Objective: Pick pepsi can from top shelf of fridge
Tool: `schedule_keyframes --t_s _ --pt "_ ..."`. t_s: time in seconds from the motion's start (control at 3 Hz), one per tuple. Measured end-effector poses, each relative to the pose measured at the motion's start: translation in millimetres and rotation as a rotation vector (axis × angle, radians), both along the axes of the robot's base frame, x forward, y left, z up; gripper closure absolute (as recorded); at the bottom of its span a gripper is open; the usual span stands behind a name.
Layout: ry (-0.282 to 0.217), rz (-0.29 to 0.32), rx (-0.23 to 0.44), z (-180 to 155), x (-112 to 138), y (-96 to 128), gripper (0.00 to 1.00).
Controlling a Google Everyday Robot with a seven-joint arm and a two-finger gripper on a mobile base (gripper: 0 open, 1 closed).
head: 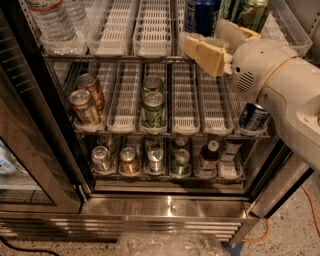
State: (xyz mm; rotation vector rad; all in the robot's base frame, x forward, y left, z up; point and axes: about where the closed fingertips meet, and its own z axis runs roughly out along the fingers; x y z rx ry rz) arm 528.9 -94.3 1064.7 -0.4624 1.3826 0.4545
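The pepsi can (201,14) stands right of centre on the top shelf (152,30) of the fridge (170,207), beside a green can (251,12). The gripper (206,37) hangs just before it, partly masking its base, jaws apart and holding nothing. Water bottles (52,22) stand far left.

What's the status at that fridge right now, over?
Tool open, at front of top shelf. Pepsi can upright just behind it, not yet gripped. Green can close beside it.
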Motion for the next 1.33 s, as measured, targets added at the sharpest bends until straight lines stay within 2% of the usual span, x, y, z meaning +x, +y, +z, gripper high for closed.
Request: schedule_keyframes --t_s 0.67,1.33 --pt "-0.032 0.018 -0.055 6.2 13.4 9.5 0.34" --pt "-0.025 0.025 -0.046 -1.7 21.6 23.2 0.35"
